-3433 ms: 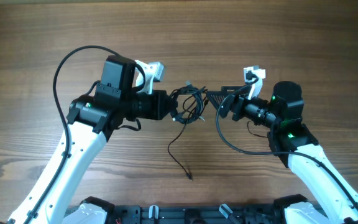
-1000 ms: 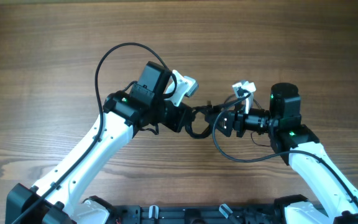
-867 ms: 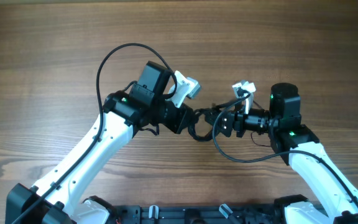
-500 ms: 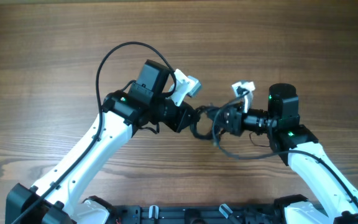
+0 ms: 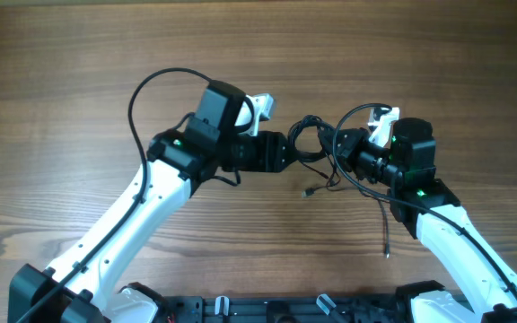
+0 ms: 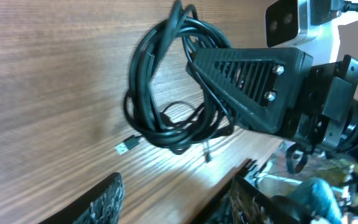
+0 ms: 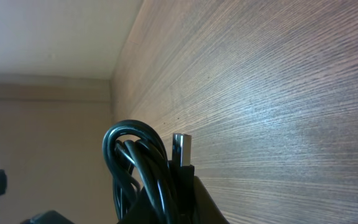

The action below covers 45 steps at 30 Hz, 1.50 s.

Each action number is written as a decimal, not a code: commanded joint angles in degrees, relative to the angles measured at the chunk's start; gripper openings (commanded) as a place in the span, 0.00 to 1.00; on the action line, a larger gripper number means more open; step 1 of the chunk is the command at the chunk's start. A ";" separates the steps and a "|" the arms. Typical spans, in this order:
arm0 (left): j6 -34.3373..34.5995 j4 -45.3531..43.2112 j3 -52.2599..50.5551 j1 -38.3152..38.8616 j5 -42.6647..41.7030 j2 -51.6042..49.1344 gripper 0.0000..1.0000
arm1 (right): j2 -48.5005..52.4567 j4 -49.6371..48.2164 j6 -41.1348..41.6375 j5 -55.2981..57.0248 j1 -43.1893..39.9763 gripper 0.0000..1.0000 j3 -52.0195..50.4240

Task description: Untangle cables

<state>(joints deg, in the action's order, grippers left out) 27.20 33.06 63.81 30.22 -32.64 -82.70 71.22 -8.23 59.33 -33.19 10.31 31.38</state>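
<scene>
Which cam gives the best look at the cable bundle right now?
Left wrist: the cables show as a whole coil, held by the right gripper. Overhead shows only a small dark tangle with loose ends trailing off. Right wrist shows just one loop and a plug, close up.

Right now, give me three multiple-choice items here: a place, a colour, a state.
1. Where is the coil of cables? A. between the two jaws B. at the table's left edge C. under the left arm
2. What colour are they? A. white B. black C. red
3. Which jaws grip them? A. left B. right C. neither
1 A: overhead, the coil is between both jaws. 2 B: every view shows black cords. 3 B: the right wrist view shows them clamped; the left jaws stand apart, empty.
</scene>
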 commanded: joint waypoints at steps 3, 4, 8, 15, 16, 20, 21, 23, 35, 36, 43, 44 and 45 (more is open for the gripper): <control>16.81 -4.83 0.70 5.16 8.46 -1.99 0.55 | 0.57 -0.61 4.83 -1.40 -0.13 0.05 0.04; 18.91 -4.63 0.70 6.38 10.86 -2.75 0.55 | 0.57 -1.05 5.40 -1.84 -0.13 0.04 0.04; 20.22 -4.57 0.70 8.31 12.81 -6.01 0.50 | 0.57 -1.60 4.87 -2.21 -0.13 0.04 0.04; 21.24 -5.88 0.70 5.81 15.41 -7.08 0.04 | 0.57 -1.27 -6.01 -3.15 -0.13 0.04 0.04; 21.57 -6.12 0.70 5.14 15.39 -7.10 0.04 | 0.57 -1.11 -7.69 -3.82 -0.13 0.05 0.04; 23.34 -6.54 0.70 1.84 15.34 -7.10 0.04 | 0.57 -1.14 -9.84 -7.08 -0.13 0.04 0.04; 24.39 -6.49 0.70 1.38 15.08 -7.10 0.09 | 0.57 -1.16 -9.84 -7.17 -0.13 0.04 0.04; 24.52 -6.54 0.70 1.49 14.21 -7.10 0.54 | 0.57 -1.33 -9.64 -7.15 -0.13 0.04 0.04; 24.52 -5.31 0.70 9.68 18.91 -9.81 0.22 | 0.57 -2.56 -4.13 -8.04 -0.13 0.05 0.04; 24.48 -4.31 0.70 9.64 20.44 -10.03 0.04 | 0.57 -2.40 -5.81 -8.04 -0.13 0.05 0.04; 10.49 1.73 0.70 4.35 24.61 -5.66 0.04 | 0.57 4.35 -26.97 -7.93 -0.28 0.99 0.07; 7.48 1.70 0.70 3.72 24.61 -4.31 0.04 | 0.57 5.14 -28.06 -7.74 -0.31 1.00 0.07; 4.83 1.73 0.70 3.30 24.61 -3.06 0.04 | 0.57 5.35 -28.87 -7.63 -0.33 1.00 0.07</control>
<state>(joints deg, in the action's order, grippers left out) 44.16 34.85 64.86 35.51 -9.98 -90.87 71.83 -3.57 38.79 -40.27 10.31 30.92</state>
